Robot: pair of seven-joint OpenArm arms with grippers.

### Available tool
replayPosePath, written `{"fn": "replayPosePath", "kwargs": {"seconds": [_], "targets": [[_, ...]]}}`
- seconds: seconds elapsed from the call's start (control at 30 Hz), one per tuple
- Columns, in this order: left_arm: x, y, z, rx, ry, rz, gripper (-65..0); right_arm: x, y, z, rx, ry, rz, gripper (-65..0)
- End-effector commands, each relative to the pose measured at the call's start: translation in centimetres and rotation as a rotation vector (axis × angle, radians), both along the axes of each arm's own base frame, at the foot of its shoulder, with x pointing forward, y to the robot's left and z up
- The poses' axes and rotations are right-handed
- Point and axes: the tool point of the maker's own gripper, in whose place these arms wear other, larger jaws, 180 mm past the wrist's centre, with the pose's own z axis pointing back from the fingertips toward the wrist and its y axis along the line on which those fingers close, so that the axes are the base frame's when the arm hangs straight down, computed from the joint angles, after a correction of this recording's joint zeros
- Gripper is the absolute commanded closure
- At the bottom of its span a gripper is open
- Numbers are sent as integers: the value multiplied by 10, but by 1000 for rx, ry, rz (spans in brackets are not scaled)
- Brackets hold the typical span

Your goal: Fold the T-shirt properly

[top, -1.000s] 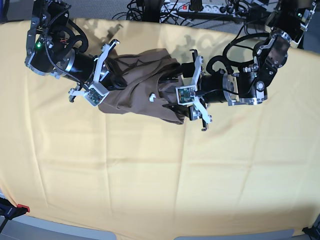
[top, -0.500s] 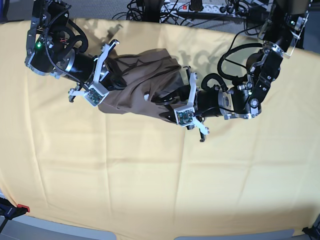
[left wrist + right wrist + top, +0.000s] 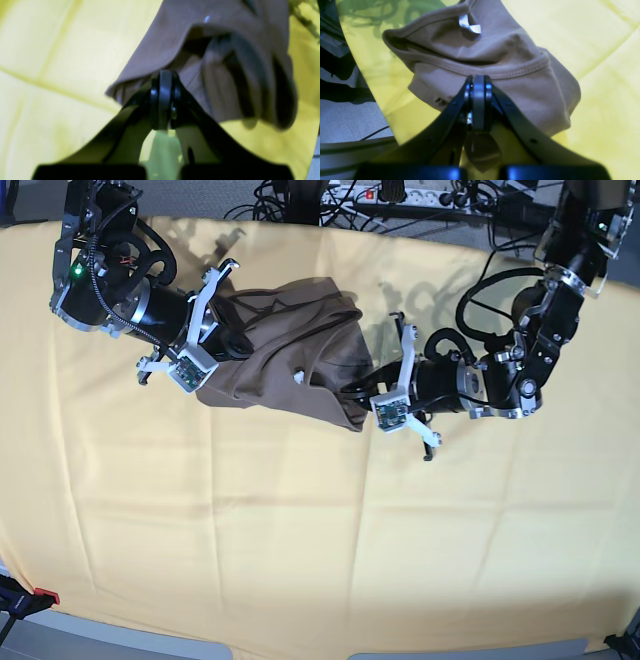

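1. Your bench is covered by a large yellow cloth, creased with long fold lines and shallow wrinkles across its near half.
2. Beyond the far edge of the cloth you have grey floor with a tangle of black cables and a white power strip; no writing on it can be read.
3. The T-shirt hangs bunched in a crumpled mound over the far half of the bench, between your two arms, held up above the yellow cloth.
4. A small white tag shows inside the neckline; it is too small and too bright for you to read any print. No brand or lettering is legible anywhere else.
5. Your left gripper has its jaws pressed together, pinching a fold at the edge of the brown fabric, seen in the left wrist view. In the base view it sits at the shirt's lower right corner.
6. Your right gripper has its jaws pressed together on the stitched collar band, with shirt fabric gathered behind it. In the base view it sits at the mound's left end.
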Motion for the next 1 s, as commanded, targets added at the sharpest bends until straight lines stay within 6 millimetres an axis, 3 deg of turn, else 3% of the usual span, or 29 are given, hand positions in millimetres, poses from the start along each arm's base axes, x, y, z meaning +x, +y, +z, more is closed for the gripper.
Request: {"fn": "replayPosePath", "kwargs": {"seconds": [0.0, 0.2, 0.3, 0.37, 0.57, 0.8, 0.97], "targets": [[5, -1, 17, -39, -31, -6, 0, 4, 3, 11, 28, -36, 5, 0], [-2, -7, 29, -137, 32, -16, 0, 4, 3, 10, 28, -36, 5, 0], [-2, -8, 29, -137, 31, -17, -210, 4, 2, 10, 28, -36, 5, 0], [-2, -8, 29, -136, 31, -17, -297, 4, 3, 10, 28, -36, 5, 0], [-2, -11, 29, -141, 27, -20, -303, 4, 3, 11, 29, -36, 5, 0], [-12, -41, 10, -38, -26, -123, -303, 4, 2, 11, 28, -38, 5, 0], [-15, -47, 2, 18, -56, -167, -274, 4, 2, 11, 27, -38, 5, 0]]}}
